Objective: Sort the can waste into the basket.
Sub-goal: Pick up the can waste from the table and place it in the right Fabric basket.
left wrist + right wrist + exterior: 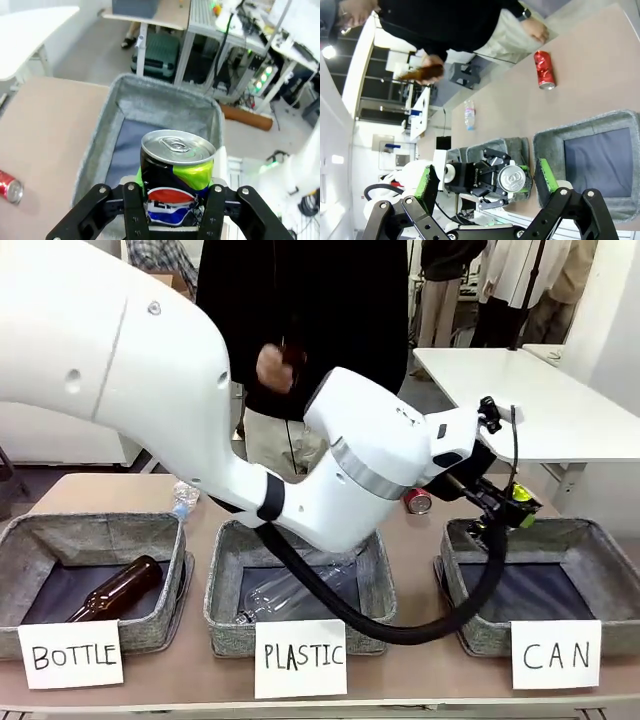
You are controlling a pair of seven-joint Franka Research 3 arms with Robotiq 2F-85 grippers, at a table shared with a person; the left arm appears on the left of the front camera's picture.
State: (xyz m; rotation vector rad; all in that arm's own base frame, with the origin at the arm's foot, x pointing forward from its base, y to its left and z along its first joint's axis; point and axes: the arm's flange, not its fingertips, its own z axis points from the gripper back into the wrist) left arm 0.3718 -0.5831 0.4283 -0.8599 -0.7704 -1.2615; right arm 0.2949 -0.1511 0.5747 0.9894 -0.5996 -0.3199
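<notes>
While my left gripper (175, 205) is clamping the dark can (176, 170) by the basket's (150, 97) rim, my right gripper (485, 179) is hanging wide open; releasing here risks it bouncing out toward the red can (10, 186).

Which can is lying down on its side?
The red can, lying on the table. The dark can stands upright, held in the left gripper.

dark can (176, 187) with red-blue logo and silver top, red can (10, 186), grey woven basket (150, 97)
</notes>
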